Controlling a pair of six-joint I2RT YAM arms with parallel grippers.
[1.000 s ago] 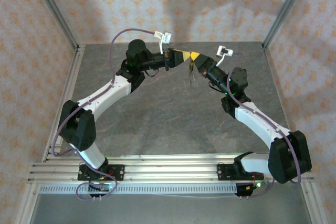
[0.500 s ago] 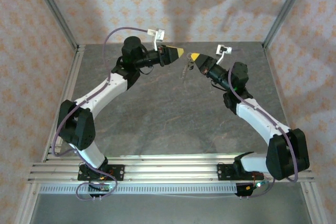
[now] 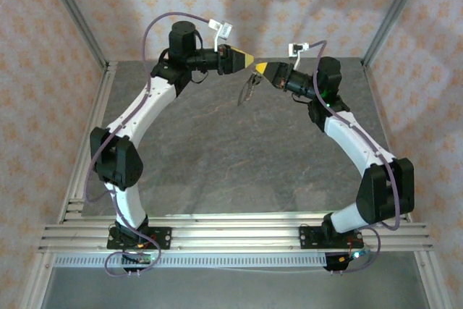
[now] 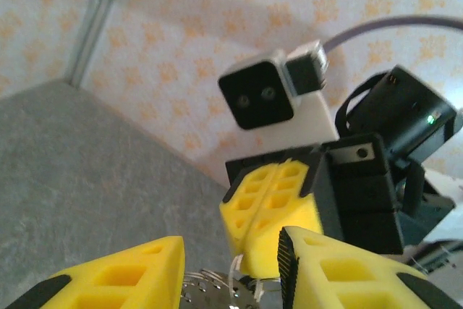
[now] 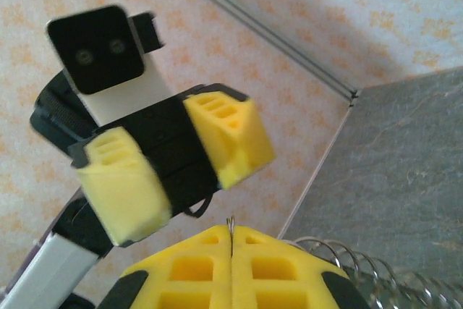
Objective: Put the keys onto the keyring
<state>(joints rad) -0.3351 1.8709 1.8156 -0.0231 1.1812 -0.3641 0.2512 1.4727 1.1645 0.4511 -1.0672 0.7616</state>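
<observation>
Right pincer (image 3: 258,71) is clamped shut on the keyring (image 3: 249,92), which dangles above the desk (image 3: 217,150); left pincer (image 3: 248,58) stands partly open and empty just beside it; the key is too small to make out; best hold the loop steady and close in slowly.

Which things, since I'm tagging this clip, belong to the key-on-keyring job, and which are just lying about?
Job: thin silvery metal keyring, dangling from the shut right claw; open left claw close by. The key is too small to make out.
Not the job: grey mottled tabletop; patterned wall panels; aluminium rail.
</observation>
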